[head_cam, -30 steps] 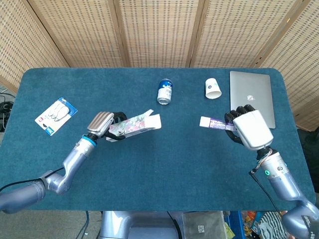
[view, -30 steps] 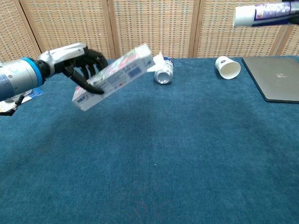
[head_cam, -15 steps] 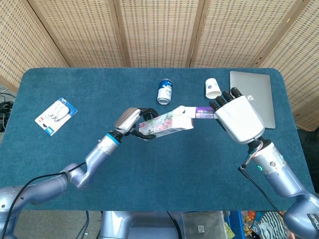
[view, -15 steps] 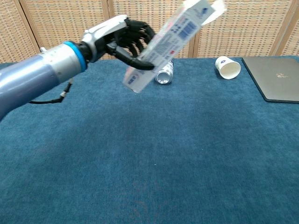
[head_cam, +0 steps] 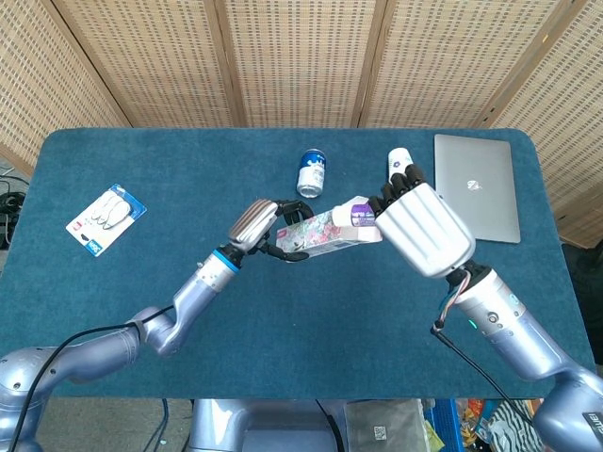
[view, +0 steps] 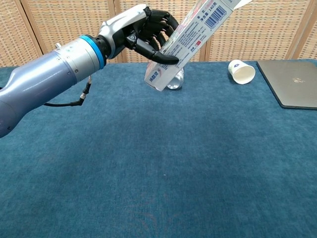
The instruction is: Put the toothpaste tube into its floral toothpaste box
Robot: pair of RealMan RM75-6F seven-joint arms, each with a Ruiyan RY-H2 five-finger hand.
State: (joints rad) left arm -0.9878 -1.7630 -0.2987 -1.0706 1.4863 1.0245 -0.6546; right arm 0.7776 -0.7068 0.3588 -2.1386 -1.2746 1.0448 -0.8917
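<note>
My left hand point(head_cam: 267, 227) grips the floral toothpaste box point(head_cam: 323, 233) by its rear half, above the middle of the table. In the chest view that left hand point(view: 143, 30) holds the box point(view: 190, 40) tilted up to the right, its top end leaving the frame. The box's open end faces my right hand point(head_cam: 420, 229), whose white back hides most of the toothpaste tube point(head_cam: 359, 215) it holds. Only the tube's white and purple end shows, right at the mouth of the box. The chest view does not show the right hand.
A soda can point(head_cam: 311, 173) lies behind the box, partly hidden in the chest view point(view: 174, 80). A paper cup point(view: 241, 71) lies on its side beside a closed laptop point(head_cam: 479, 185) at the back right. A flat blister pack point(head_cam: 105, 218) lies at the far left.
Both hands have risen and come together over the table's middle. The box has swung up to the right, and the tube's end has gone from well apart to the box's mouth.
</note>
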